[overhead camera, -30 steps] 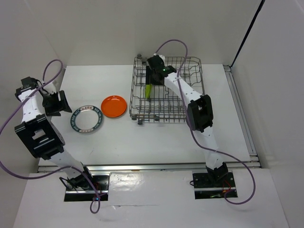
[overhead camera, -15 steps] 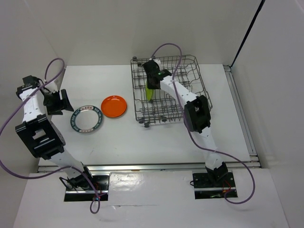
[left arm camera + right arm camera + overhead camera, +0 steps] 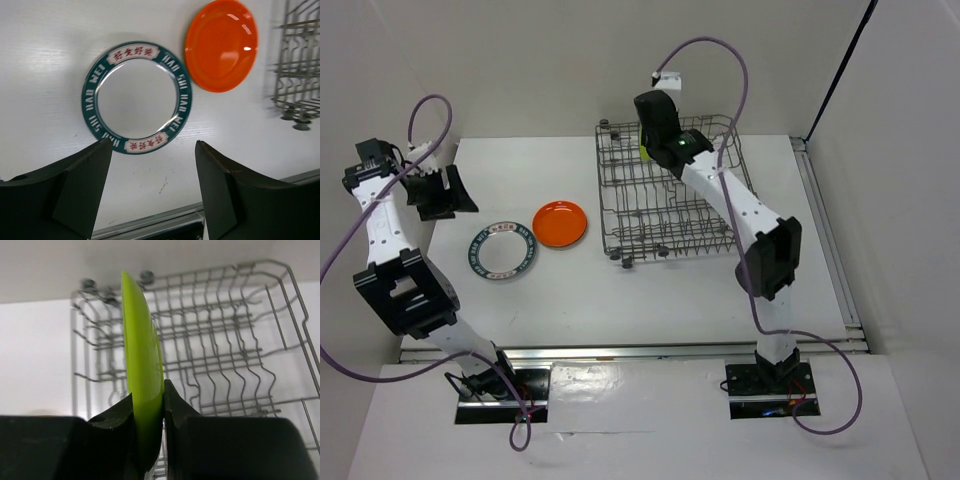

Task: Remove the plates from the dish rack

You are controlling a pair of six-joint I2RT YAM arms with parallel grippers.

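Two plates lay flat on the table point(image 3: 620, 290) at 9 o'clock of the dish rack point(image 3: 665, 200). One was the orange plate point(image 3: 560, 223). At its 8 o'clock was the white plate with the dark green lettered ring point(image 3: 502, 249), rims just beside each other; touching or not, couldn't tell.

You had the right gripper point(image 3: 148, 405) clamped shut on the lime green plate point(image 3: 142, 365). It pinched the rim edge-on, with the plate upright above the rack's 11 o'clock corner and clear of the tines. Probably held vertical because it stood that way in the tines, so it lifts straight out without snagging wire. The plate looked thin, glossy and plain, with a shallow curve. From the top view only a green sliver showed under the claw.

Your left gripper point(image 3: 153, 145) hung wide open with nothing in it, at 10 o'clock of the lettered plate, likely parked out of the way.

No other plates showed in the rack. My read: third plate mid-transfer, needing to be laid flat by the other two. An edge grip on a slick rim could pivot when tilted.
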